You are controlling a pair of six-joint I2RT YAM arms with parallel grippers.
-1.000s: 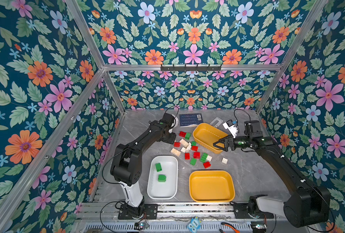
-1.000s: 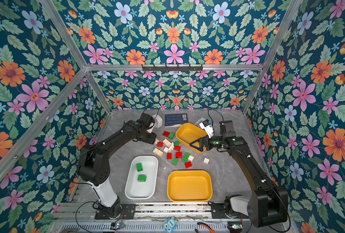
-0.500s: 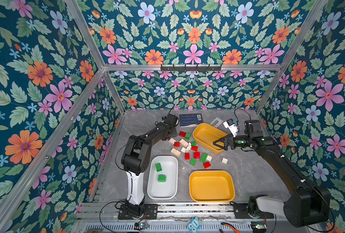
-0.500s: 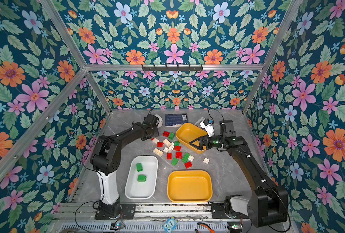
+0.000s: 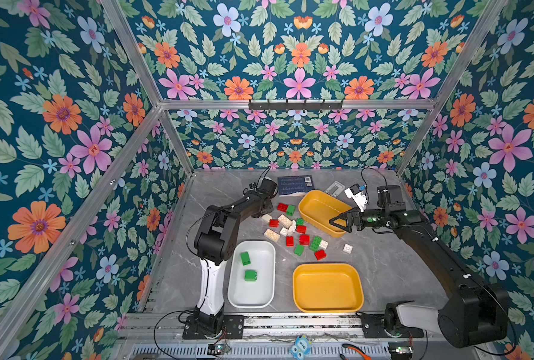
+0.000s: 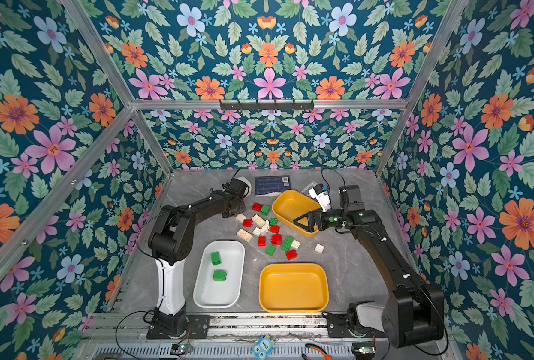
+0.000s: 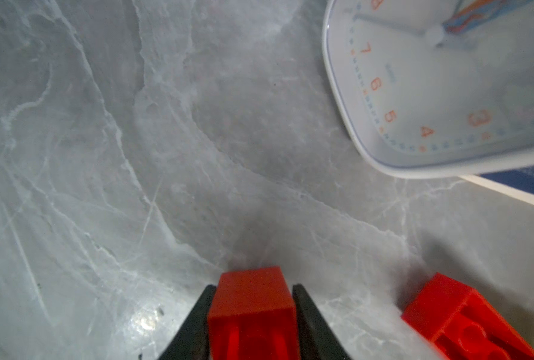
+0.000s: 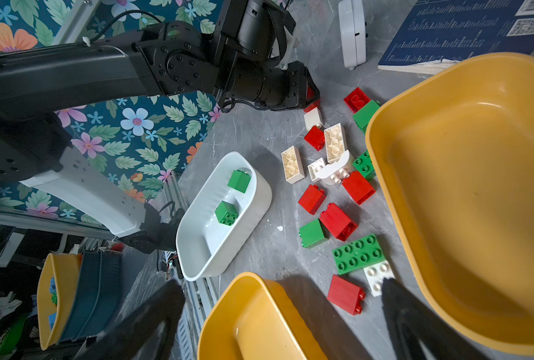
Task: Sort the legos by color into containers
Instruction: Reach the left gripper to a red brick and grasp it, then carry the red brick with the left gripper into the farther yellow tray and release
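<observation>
Grey marble table (image 5: 384, 268): the white tub (image 5: 253, 299) holds two green bricks, the near yellow tub (image 5: 328, 290) and the far yellow tub (image 5: 317, 208) sit empty, and the loose legos (image 5: 293, 232) lie scattered between them. The right gripper (image 5: 335, 223) hangs spread wide over the far tub's rim, while the left gripper (image 7: 253, 291), at the pile's far edge, is pinching a red brick (image 7: 250, 314) squarely by its sides. Best play, I'd say: lift straight up, clear of the second red brick (image 7: 465, 321) just beside it and the white clock (image 7: 446, 87), then carry to an empty yellow tub.
</observation>
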